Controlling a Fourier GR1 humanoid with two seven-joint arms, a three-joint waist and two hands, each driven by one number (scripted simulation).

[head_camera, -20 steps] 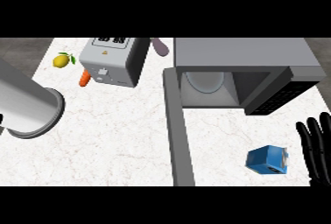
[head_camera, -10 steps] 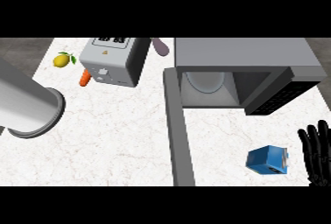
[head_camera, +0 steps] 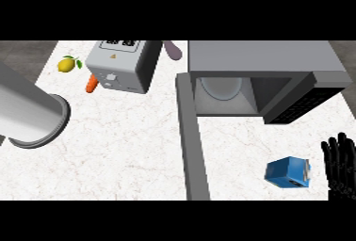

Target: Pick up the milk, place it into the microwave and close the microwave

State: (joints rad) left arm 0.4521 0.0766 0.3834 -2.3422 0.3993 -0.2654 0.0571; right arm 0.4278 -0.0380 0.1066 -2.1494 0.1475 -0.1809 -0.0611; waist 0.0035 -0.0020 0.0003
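The milk (head_camera: 287, 172) is a small blue carton lying on the white counter at the lower right, in front of the microwave (head_camera: 264, 61). The microwave stands open at the back right, showing a white turntable plate (head_camera: 222, 88) inside. Its grey door (head_camera: 192, 141) swings out toward me, left of the milk. My right hand (head_camera: 341, 167) rises at the right edge with straight fingers, just right of the milk and not touching it. Only my left forearm (head_camera: 28, 113) shows, at the left edge; its hand is out of view.
A grey toaster (head_camera: 125, 63) stands at the back left. A lemon (head_camera: 67, 64) and a carrot (head_camera: 91, 84) lie to its left. A mauve object (head_camera: 172, 49) pokes out behind the toaster. The open door splits the counter into left and right parts.
My right hand has slid a little down, staying open. The milk, the microwave door and the left forearm have not moved.
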